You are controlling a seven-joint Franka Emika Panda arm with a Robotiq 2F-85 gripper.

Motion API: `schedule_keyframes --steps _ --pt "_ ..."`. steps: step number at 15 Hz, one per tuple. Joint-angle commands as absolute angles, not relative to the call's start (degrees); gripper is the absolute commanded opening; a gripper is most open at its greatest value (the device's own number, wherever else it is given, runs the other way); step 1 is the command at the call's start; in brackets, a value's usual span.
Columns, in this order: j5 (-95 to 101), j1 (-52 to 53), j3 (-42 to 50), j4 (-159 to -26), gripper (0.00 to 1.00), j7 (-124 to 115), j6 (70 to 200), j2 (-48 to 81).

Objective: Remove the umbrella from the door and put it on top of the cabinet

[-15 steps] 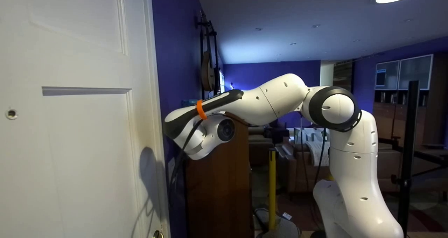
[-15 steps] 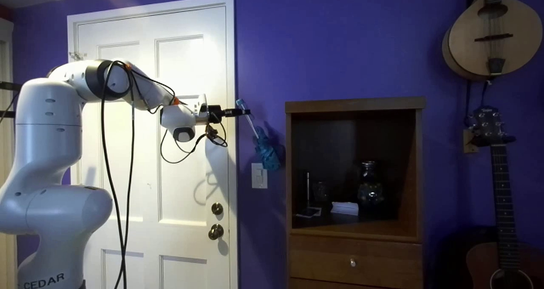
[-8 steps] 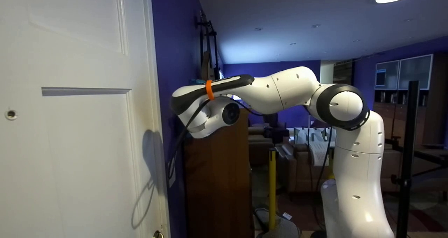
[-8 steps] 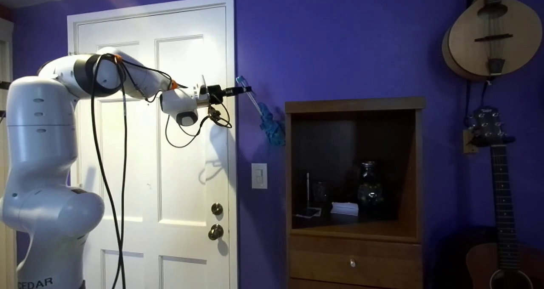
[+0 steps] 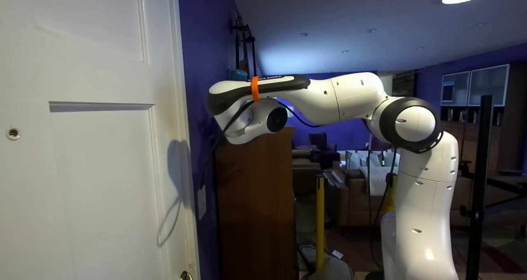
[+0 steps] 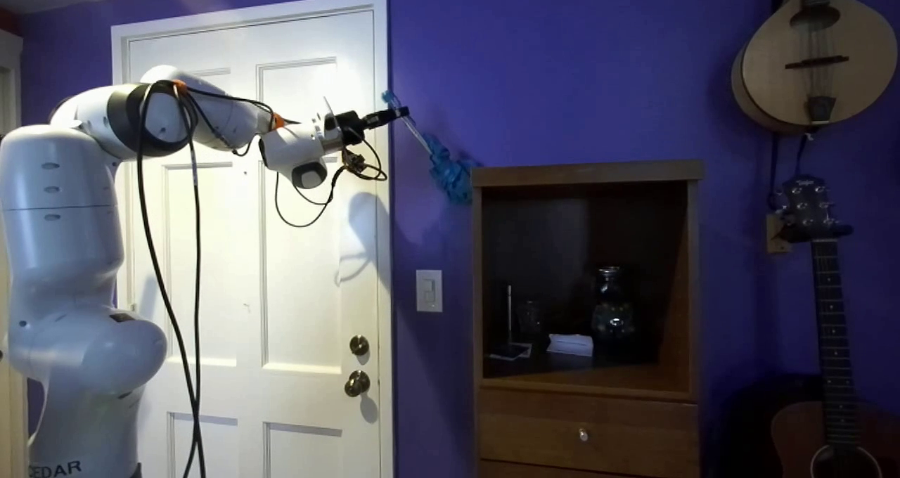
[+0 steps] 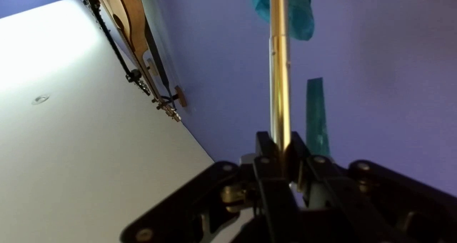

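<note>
The umbrella is teal and folded, with a bare metal shaft. Its teal canopy (image 6: 450, 176) hangs down to the right, tilted, beside the cabinet's upper left edge in an exterior view. I cannot tell whether it touches the cabinet. My gripper (image 6: 402, 112) is shut on the metal shaft (image 7: 280, 89), with the teal handle end sticking up above the fingers. The fingertips (image 7: 282, 148) pinch the shaft in the wrist view. A teal end (image 5: 237, 75) shows behind the arm. The brown wooden cabinet (image 6: 587, 173) has a flat top; its side (image 5: 255, 197) also shows. The white door (image 6: 316, 218) is behind the arm.
Guitars (image 6: 815, 63) hang on the purple wall right of the cabinet. The cabinet's open shelf holds a dark vase (image 6: 612, 309). A light switch (image 6: 429, 291) is on the wall. A yellow post (image 5: 320, 222) and a black stand (image 5: 481, 181) stand near the arm.
The arm has risen and the gripper now points slightly upward. The umbrella has gone up with it and leans more to the right, its canopy now near the cabinet's top edge height.
</note>
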State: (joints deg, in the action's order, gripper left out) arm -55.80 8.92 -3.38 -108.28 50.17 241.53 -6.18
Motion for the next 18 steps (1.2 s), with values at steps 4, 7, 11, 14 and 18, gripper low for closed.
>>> schedule_keyframes --steps 4,7,11,14,18 --pt "-49.9 5.8 -5.1 -103.3 0.04 48.6 242.7 -6.6" --pt "-46.8 4.1 -4.0 -100.0 0.04 48.7 242.7 -5.2" --pt "-46.2 0.4 -1.8 -94.3 0.04 50.0 243.1 -2.0" --pt "-47.3 -1.9 0.2 -90.4 0.04 51.4 243.2 1.3" --pt "-48.4 -2.9 2.4 -88.2 0.04 52.2 243.2 5.6"
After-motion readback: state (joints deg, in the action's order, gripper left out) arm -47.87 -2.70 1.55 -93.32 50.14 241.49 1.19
